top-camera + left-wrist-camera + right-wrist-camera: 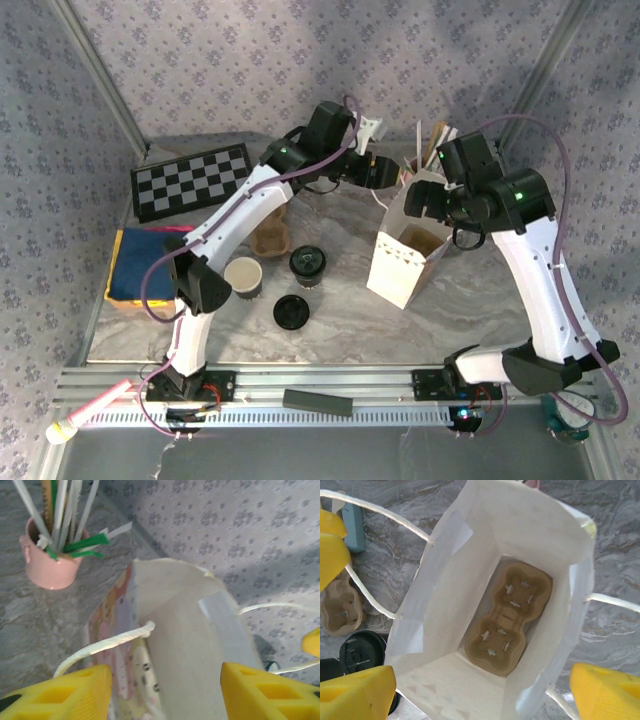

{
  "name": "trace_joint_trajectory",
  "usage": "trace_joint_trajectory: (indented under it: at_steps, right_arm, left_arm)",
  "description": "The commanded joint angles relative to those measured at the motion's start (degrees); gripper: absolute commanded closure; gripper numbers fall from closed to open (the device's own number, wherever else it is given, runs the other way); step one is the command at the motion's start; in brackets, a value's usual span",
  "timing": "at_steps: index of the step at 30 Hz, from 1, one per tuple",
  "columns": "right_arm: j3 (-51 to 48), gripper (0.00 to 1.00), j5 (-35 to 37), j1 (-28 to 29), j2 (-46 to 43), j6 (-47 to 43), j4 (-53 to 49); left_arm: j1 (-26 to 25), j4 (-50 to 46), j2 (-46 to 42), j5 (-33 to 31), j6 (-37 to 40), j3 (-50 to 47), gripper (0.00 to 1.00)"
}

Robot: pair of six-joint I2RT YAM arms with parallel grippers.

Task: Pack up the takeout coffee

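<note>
The takeout coffee point(307, 263), a dark cup with a round black lid, stands on the table left of the white paper bag point(405, 262); the right wrist view shows its lid point(362, 652) beside the bag point(445, 580). My left gripper point(385, 172) hovers at the bag's far top edge, open, with the bag's wall point(185, 645) and a rope handle point(110, 642) between its yellow fingers point(60, 695). Directly over the bag's mouth is my right gripper point(428, 203), also open and holding nothing. A brown two-cup carrier point(510, 617) lies on the bag's bottom.
A lidless cup point(243, 276) and a loose black lid point(291, 311) sit near the coffee, with another cardboard carrier point(270, 238) behind. A pink mug of straws point(50, 565) stands behind the bag. A checkerboard point(190, 180) and a blue cloth point(140, 265) lie at the left.
</note>
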Motion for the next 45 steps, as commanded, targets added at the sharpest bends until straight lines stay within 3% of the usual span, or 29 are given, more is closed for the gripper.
trace_joint_trajectory:
  at_steps: [1, 7, 12, 17, 23, 31, 36, 39, 40, 42, 43, 45]
  right_arm:
    - [-1.19, 0.09, -1.19, -0.41, -0.76, 1.72, 1.64]
    - [-2.63, 0.09, -2.42, -0.61, -0.91, 2.04, 2.61]
    - [-4.46, 0.12, -3.09, -0.94, -0.86, 2.12, 3.50]
    - [-5.17, 0.15, -3.98, -1.49, -0.77, 2.03, 4.39]
    - [-5.76, 0.15, -4.37, -1.90, -1.17, 2.21, 4.98]
    - [-5.50, 0.15, -4.66, -2.26, -1.17, 2.25, 5.10]
    - [-5.86, 0.16, -4.95, -2.28, -1.30, 2.25, 5.27]
    - [-7.59, 0.17, -5.52, -2.43, -1.20, 1.92, 6.22]
    - [-8.43, 0.19, -5.79, -2.66, -1.16, 1.85, 7.05]
    - [-10.13, 0.36, -7.09, -3.53, -1.04, 1.47, 8.83]
    - [-10.72, 0.43, -8.11, -4.36, -0.82, 1.49, 9.78]
    - [-11.11, 0.47, -9.33, -5.32, -0.08, 1.38, 11.27]
  left_arm:
    - [0.06, -4.01, -0.51, -2.56, 4.34, 3.57, 0.40]
    - [0.05, -6.53, -1.44, -8.01, 6.53, 3.23, 0.39]
    - [0.07, -3.75, -4.51, -7.48, 6.40, -1.22, 0.40]
    - [0.09, -7.17, -4.39, -9.93, 6.99, 1.61, 0.39]
    - [0.15, -3.55, -8.25, -10.48, 7.53, -4.36, 0.34]
    - [-0.05, -5.74, -1.88, -4.70, 7.17, 0.61, 0.35]
    - [-0.05, -6.22, 2.33, -4.42, 8.33, 5.16, 0.43]
    - [-0.04, -6.34, 4.14, -4.44, 8.33, 8.62, 0.65]
    - [-0.05, -6.75, 4.47, -4.57, 8.33, 9.81, 0.75]
    - [-0.09, -7.25, 4.23, -4.77, 7.86, 10.89, 0.92]
    - [-0.10, -7.39, 3.53, -4.86, 7.59, 10.56, 0.93]
    - [-0.36, -7.32, 1.77, -5.56, 7.20, 8.81, 0.97]
